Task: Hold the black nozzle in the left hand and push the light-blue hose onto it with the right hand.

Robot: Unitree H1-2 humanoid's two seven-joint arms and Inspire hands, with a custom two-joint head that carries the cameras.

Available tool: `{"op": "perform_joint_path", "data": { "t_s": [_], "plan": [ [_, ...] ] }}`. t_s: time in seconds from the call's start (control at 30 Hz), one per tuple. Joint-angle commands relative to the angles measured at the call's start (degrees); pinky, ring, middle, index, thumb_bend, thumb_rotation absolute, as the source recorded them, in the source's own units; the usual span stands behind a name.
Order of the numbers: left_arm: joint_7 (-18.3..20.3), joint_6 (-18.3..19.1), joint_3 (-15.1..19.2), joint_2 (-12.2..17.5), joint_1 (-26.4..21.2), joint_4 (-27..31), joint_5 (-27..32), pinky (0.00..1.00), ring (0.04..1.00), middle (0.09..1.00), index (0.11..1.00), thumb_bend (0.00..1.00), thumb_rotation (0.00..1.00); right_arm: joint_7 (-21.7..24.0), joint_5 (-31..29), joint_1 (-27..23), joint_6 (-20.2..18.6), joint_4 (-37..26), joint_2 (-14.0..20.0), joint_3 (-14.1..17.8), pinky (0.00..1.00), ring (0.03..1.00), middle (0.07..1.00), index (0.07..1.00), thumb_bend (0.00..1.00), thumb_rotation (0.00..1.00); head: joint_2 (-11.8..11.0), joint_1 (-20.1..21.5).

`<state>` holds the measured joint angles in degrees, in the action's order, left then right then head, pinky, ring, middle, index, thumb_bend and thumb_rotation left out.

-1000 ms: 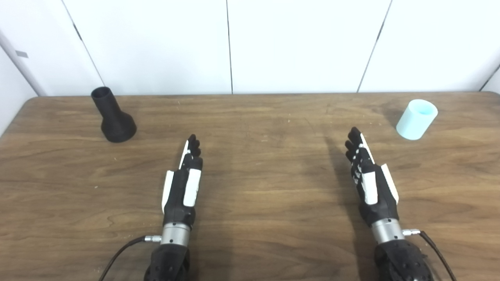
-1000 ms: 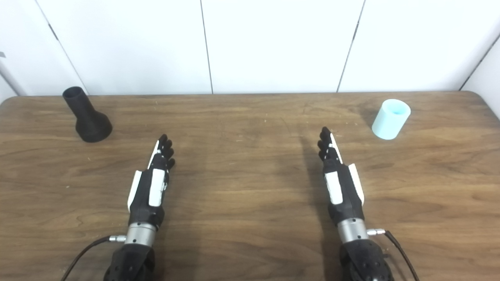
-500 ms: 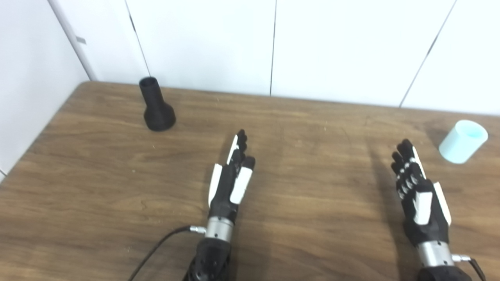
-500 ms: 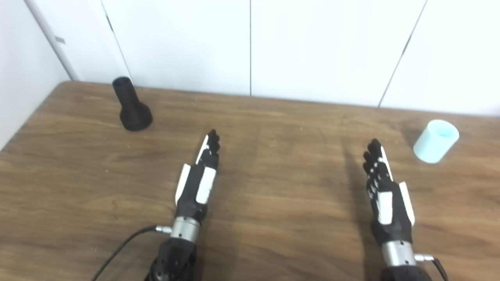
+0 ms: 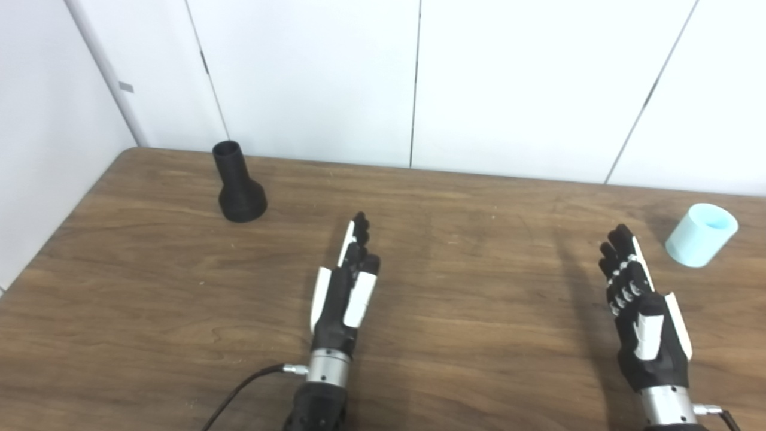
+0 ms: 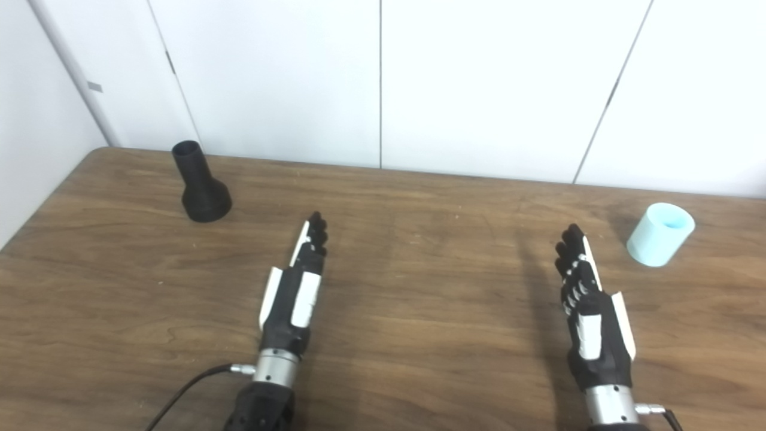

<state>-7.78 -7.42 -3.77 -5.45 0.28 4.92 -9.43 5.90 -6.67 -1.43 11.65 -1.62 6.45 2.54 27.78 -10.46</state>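
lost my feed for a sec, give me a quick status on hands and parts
Left hand open, empty. Right hand open, empty. Black nozzle upright far left, blue hose far right, both untouched on the table. Nothing in the way.

Both forearms and the desk [image 5: 149,287] run off the near edge; the nozzle's [image 5: 238,185] inside is too dark to see.

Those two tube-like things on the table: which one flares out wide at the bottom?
The black nozzle, standing at the far left: narrow open neck on top, broad base below. The light-blue hose, far right, is a plain straight cylinder.
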Motion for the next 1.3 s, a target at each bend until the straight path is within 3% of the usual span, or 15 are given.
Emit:
{"op": "perform_joint_path", "data": {
  "t_s": [0.0, 0.23, 0.4, 0.77, 1.07, 1.27],
  "plan": [
    [-0.5, -2.13, 1.48, 1.84, 1.56, 0.2, -0.69, 1.0, 1.0, 1.0, 1.0, 0.95, 1.0, 0.15, 0.56, 2.56, 2.72, 4.58, -1.02, -0.64, 1.0, 1.0, 1.0, 1.0, 0.71, 1.0, -0.47, 0.12],
    [-9.55, -13.39, 4.84, 5.28, -0.26, -0.73, -12.7, 1.0, 0.975, 0.979, 1.0, 0.95, 0.99, -0.67, 2.79, 3.05, 5.25, 6.67, -1.83, -0.89, 1.0, 1.0, 1.0, 1.0, 0.71, 1.0, -1.93, 0.81],
    [-13.05, -17.81, 8.05, 7.68, -2.25, -2.06, -14.69, 0.98, 0.947, 0.953, 1.0, 0.94, 0.9, -1.16, 3.79, 2.91, 5.75, 7.41, -2.16, -0.65, 1.0, 1.0, 1.0, 1.0, 0.71, 1.0, -1.87, 0.87],
    [-14.59, -16.37, 14.79, 10.45, -3.94, -3.86, -9.9, 1.0, 0.986, 0.97, 1.0, 0.94, 0.83, -1.39, 3.7, 3.25, 4.98, 6.24, -1.94, -0.48, 1.0, 1.0, 1.0, 1.0, 0.7, 1.0, -0.94, 0.16],
    [-13.83, -13.48, 20.78, 14.03, -7.21, -7.59, -1.16, 1.0, 1.0, 1.0, 1.0, 0.84, 0.78, -1.5, 3.63, 3.07, 4.36, 5.74, -1.9, -0.47, 1.0, 1.0, 1.0, 1.0, 0.7, 1.0, -0.63, 0.22],
    [-13.57, -13.21, 22.64, 16.59, -11.02, -11.59, 1.74, 1.0, 1.0, 1.0, 1.0, 0.82, 0.72, -1.47, 3.66, 3.11, 4.14, 5.4, -1.94, -0.45, 1.0, 1.0, 1.0, 1.0, 0.7, 1.0, -0.32, 0.38]
  ]
}}
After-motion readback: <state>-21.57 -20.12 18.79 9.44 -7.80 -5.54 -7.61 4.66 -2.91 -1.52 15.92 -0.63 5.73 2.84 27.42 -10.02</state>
